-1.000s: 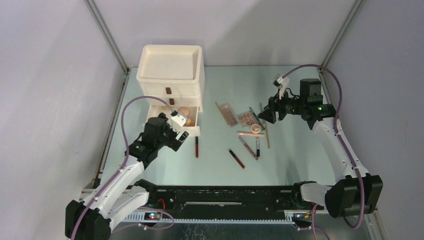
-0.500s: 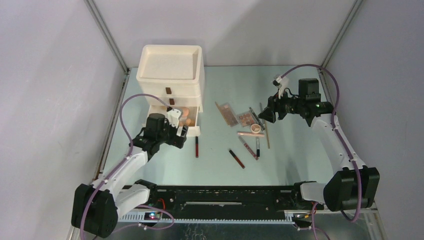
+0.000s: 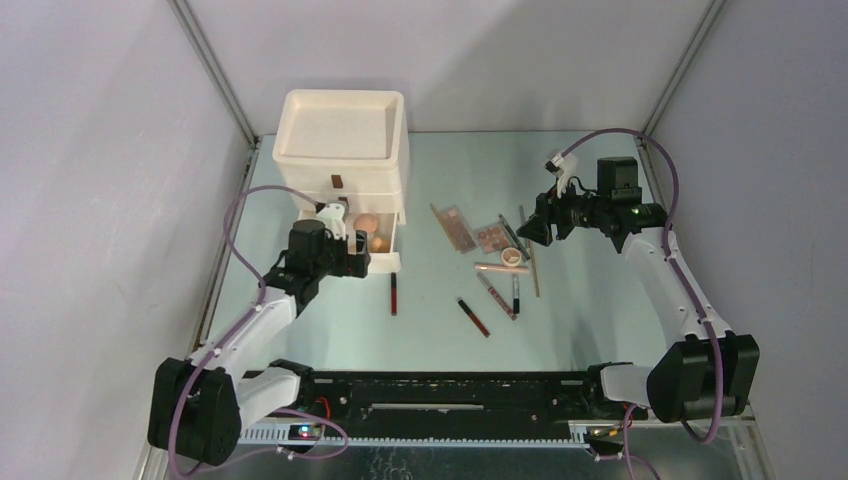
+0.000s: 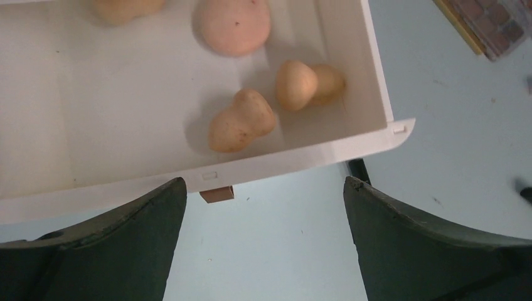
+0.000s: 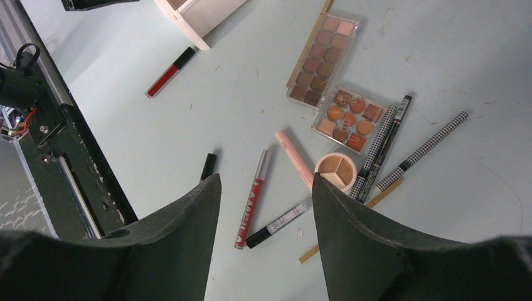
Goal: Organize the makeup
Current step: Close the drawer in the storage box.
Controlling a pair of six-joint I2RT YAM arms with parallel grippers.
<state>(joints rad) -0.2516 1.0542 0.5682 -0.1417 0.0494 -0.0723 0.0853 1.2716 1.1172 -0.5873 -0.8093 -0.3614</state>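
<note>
From above, the cream drawer box stood at the back left of the bench with its bottom drawer pulled out, and peach sponges lay inside it. The left fingers hung just at the drawer's front edge. The right fingers hovered over the right side of the loose makeup in mid-bench: a long palette, a square palette, a round compact and thin pencils. Two dark-red tubes lay nearer the arms, apart from that cluster. In the left wrist view the left fingers were spread wide with nothing between them, on either side of the drawer's small brown handle and not touching it. A pink round sponge sat toward the back of the drawer, and two gourd-shaped peach ones lay near the front right corner. In the right wrist view the right fingers were also spread and empty, held above the bench. Between them showed a pink tube beside the compact, a red lettered tube and a clear tube with a black cap. Two checkered pencils lay just right of the compact, below the two palettes.
</note>
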